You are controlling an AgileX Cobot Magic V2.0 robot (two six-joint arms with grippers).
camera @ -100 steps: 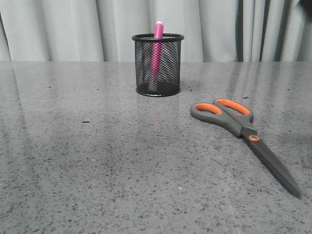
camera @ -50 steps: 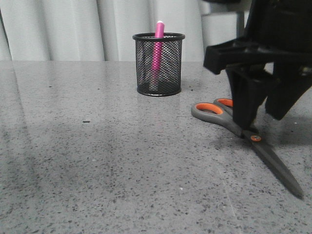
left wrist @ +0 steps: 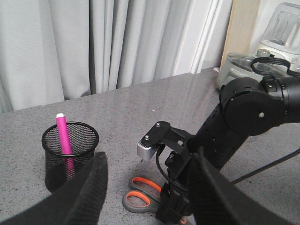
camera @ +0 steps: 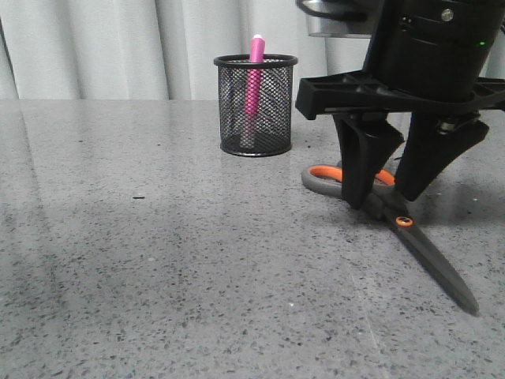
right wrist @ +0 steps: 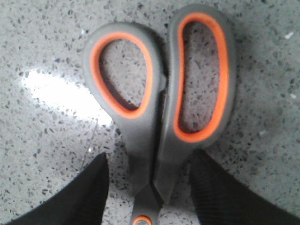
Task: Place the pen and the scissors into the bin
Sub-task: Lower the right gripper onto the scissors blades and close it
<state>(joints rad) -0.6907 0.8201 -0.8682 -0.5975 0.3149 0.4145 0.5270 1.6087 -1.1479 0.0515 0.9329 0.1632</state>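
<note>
Scissors [camera: 392, 217] — large, grey-handled with orange lining — lie flat on the speckled grey table [camera: 158, 268], now straddled at the neck by the right gripper [camera: 384, 201], which has descended with fingers spread, not yet clamped. Magenta pen [camera: 253, 79] already stands in the black mesh bin [camera: 256, 104]. The left gripper [left wrist: 145, 187] hangs open, well clear — grasping comes next.
</note>
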